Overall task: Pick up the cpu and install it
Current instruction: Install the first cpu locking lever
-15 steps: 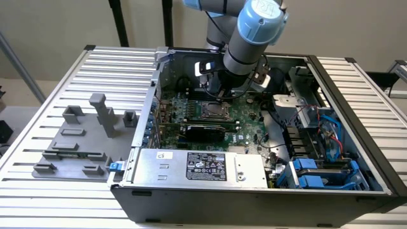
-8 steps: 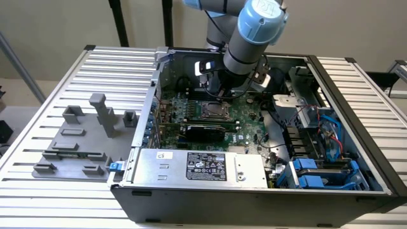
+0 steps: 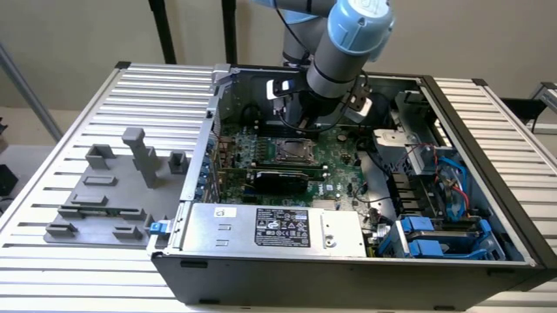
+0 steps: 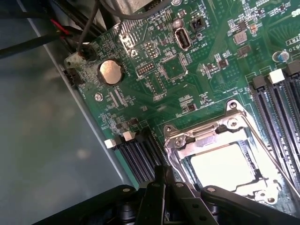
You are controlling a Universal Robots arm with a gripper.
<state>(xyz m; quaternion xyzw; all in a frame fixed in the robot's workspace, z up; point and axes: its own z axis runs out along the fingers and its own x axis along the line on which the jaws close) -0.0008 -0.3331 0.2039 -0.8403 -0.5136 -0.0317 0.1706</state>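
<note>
Looks mostly done: cpu (image 4: 224, 165) sits inside the socket frame (image 4: 211, 136) on the motherboard (image 4: 187, 70); gripper (image 4: 164, 190) is closed on nothing, hovering just above it.

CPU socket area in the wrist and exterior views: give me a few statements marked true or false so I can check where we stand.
1. The silvery-grey square cpu lies inside the metal socket frame. True.
2. The black gripper holds the cpu. False; it is shut on nothing, beside the socket.
3. The round silver coin battery sits on the green motherboard. True.
4. The grey plastic fixture lies inside the dark computer case. False; it lies outside, on the exterior view's left.
</note>
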